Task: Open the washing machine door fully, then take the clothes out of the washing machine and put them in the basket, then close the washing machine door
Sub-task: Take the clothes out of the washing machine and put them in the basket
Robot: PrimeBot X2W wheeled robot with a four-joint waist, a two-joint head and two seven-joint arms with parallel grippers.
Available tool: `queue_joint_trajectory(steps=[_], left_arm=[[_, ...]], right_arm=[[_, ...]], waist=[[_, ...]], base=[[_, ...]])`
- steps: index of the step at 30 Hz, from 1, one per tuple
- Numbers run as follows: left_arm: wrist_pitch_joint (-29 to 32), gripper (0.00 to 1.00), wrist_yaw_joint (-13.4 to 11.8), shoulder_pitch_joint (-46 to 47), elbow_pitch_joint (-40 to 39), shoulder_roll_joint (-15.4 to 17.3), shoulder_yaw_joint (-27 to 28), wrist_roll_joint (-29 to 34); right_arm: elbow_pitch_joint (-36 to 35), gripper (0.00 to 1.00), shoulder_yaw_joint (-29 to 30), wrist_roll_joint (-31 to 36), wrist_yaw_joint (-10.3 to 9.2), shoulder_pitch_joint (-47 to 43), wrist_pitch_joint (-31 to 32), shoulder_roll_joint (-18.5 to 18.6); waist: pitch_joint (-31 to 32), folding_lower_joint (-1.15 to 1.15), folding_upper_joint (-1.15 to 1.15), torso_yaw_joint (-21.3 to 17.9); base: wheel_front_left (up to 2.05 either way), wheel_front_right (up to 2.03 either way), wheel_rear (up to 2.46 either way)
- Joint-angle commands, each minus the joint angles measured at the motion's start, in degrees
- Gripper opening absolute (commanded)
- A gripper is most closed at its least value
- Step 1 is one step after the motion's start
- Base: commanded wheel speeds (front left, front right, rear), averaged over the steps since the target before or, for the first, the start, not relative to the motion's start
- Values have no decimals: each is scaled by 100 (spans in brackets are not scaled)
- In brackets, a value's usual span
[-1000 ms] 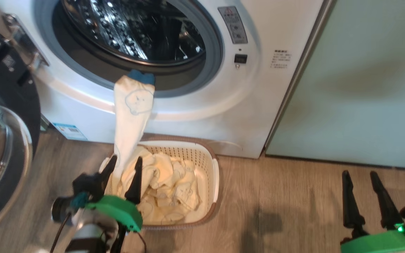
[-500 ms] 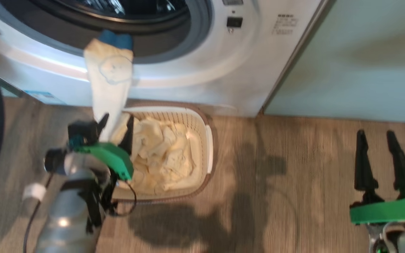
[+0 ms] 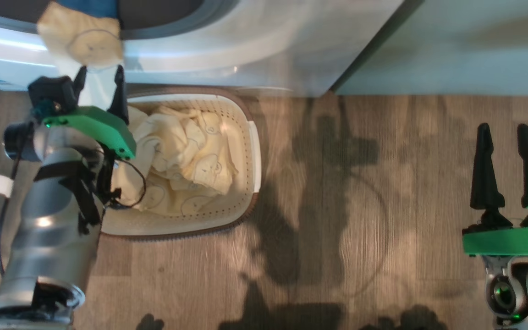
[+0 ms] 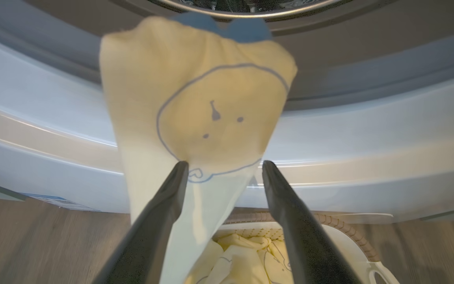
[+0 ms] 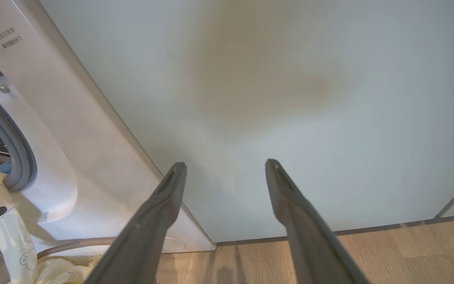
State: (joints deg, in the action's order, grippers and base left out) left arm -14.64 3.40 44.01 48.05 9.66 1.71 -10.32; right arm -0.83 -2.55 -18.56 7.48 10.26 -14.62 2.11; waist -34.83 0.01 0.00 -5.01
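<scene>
Pale yellow bear-printed clothes (image 3: pixel 200 160) fill the cream perforated plastic basket (image 3: pixel 243 133) below the white front-loading washing machine (image 3: pixel 245 46). One hanging piece (image 4: pixel 195 118) droops from its opening, blue end cut off above. The left gripper (image 3: pixel 100 75) straddles that strip, fingers wide, contact unclear. The right gripper (image 3: pixel 503 128) gapes empty over wooden floor (image 3: pixel 360 206).

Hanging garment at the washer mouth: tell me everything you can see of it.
The garment is soft, pale yellow cloth printed with a blue-outlined bear face, and it has a blue end. That blue end lies at the grey door seal of the washer. The rest drapes over the white front lip and hangs as a narrowing strip down to the pile in the basket. The left hand is open and straddles the strip without clamping it. Whether the hand touches the cloth cannot be told.
</scene>
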Motion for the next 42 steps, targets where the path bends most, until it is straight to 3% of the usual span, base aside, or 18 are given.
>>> queue_joint_trajectory(steps=[1, 9, 10, 11, 12, 13, 23, 36, 42], left_arm=[[-35, 100, -24, 112, -65, 290, 176, 11], [-35, 100, -270, 407, 55, 357, 379, 14], [-35, 82, -294, 422, 46, 348, 401, 12], [-35, 47, -312, 432, 21, 338, 425, 8], [-35, 18, -323, 430, 18, 329, 437, 12], [-35, 0, -330, 429, 18, 316, 444, 17], [-36, 0, -176, -22, -649, 27, 441, 96], [-36, 0, 100, -1586, -3755, -555, 477, 285], [-36, 0, 142, -2237, -4562, -647, 351, 237]], right_arm=[[-188, 100, -150, -39, 1, 48, -38, 76], [-189, 100, -166, -144, 1, 156, -38, 76], [-190, 100, -169, -148, 1, 161, -38, 76], [-191, 100, -169, -151, 1, 165, -38, 76], [-187, 100, -167, -155, 1, 168, -38, 76], [-182, 100, -163, -159, 1, 169, -38, 76], [-139, 100, -98, -76, 1, 125, -38, 76], [-127, 100, 21, 221, 1, -88, -38, 76], [-110, 100, 18, 272, 1, -145, -38, 76]], waist=[[-122, -1, 0, -88], [-290, -1, 0, -209], [-298, -1, 0, -214], [-305, -1, 0, -215], [-307, -1, 0, -214], [-307, -1, 0, -210], [-118, -1, 0, 13], [364, -1, 0, 477], [458, -1, 0, 545]], base=[[0, 0, 0], [0, 0, 0], [0, 0, 0], [0, 0, 0], [0, 0, 0], [0, 0, 0], [0, 0, 0], [0, 0, 0], [0, 0, 0]])
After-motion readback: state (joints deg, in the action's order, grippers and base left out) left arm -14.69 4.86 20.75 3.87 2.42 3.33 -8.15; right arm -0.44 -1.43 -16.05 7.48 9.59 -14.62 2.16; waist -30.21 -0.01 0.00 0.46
